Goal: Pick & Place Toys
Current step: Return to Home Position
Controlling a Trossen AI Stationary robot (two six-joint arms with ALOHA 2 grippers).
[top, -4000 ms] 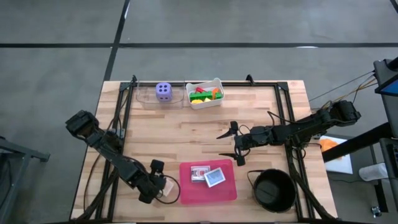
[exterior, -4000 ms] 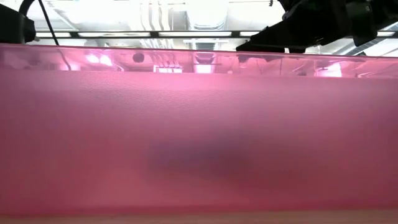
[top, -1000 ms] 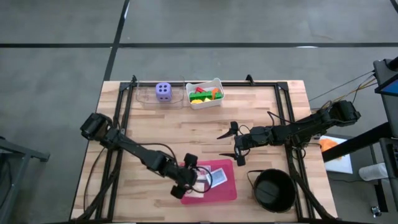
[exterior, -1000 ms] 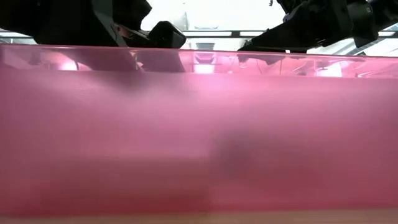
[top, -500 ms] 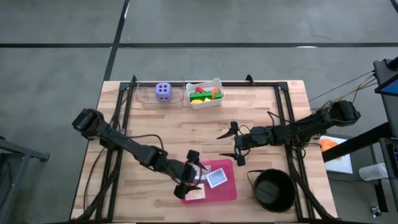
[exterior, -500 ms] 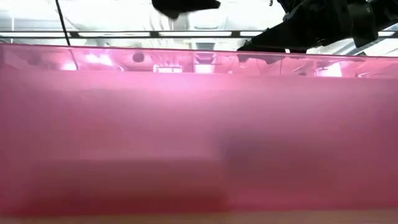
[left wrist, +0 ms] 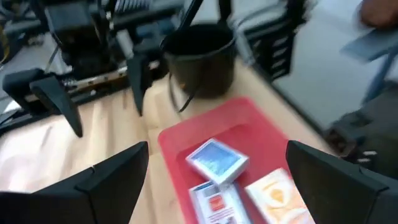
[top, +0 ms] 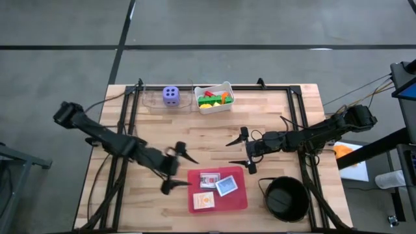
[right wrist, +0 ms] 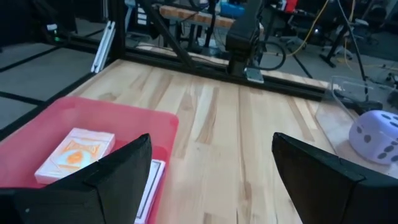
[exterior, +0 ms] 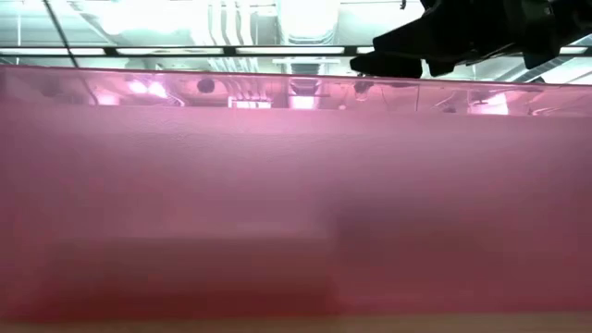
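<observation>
Both claws were spread wide with nothing in them. The left claw (top: pixel 187 171) hung just off a corner of the red tray (top: pixel 239 200), with its arm stretched high across from the desk's left edge. The right claw (top: pixel 229 153) hovered mid-desk, arm reaching in from the right edge.

The white deck (top: pixel 209 180), blue deck (top: pixel 226 186) and orange deck (top: pixel 203 200) all lay flat in the tray by the middle of the near edge. The purple die (top: pixel 171 95) and the blocks (top: pixel 211 97) in the white tub (top: pixel 197 104) sat at the far edge.

My guess is the decks are light, stiff little boxes with slick faces. I'd pinch one across its narrow sides, not the flat top.
</observation>
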